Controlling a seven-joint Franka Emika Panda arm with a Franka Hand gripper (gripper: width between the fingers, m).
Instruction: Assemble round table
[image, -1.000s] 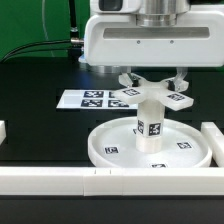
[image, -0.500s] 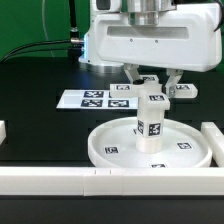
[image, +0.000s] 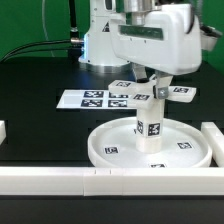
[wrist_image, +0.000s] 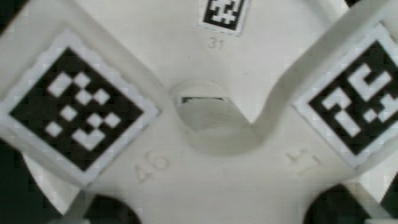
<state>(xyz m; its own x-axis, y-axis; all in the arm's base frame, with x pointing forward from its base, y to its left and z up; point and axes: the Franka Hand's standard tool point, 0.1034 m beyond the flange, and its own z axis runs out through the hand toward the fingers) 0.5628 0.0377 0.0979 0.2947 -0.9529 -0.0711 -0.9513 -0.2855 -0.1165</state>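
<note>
The large rimmed disc (image: 108, 152) lies flat on the black table near the front. The short cylinder (image: 152, 124) stands upright on its central hub. The cross-shaped piece (image: 176, 94) sits on top of the cylinder, its tagged arms spread out. My gripper (image: 152, 84) comes down from above and is shut on the cross-shaped piece at its middle. In the wrist view the cross-shaped piece (wrist_image: 205, 165) fills the picture with its tags, and the pale grey fingertips (wrist_image: 98, 208) show at either side of it around my gripper (wrist_image: 217, 208).
The marker board (image: 88, 99) lies flat behind the disc. A long white bar (image: 60, 181) runs along the front edge, another (image: 213, 136) stands at the exterior view's right, and a short end (image: 3, 130) shows at its left. Cables hang at the back.
My hand has turned about its upright axis over the cylinder, and the cross-shaped piece has turned with it. The disc and cylinder stay in place.
</note>
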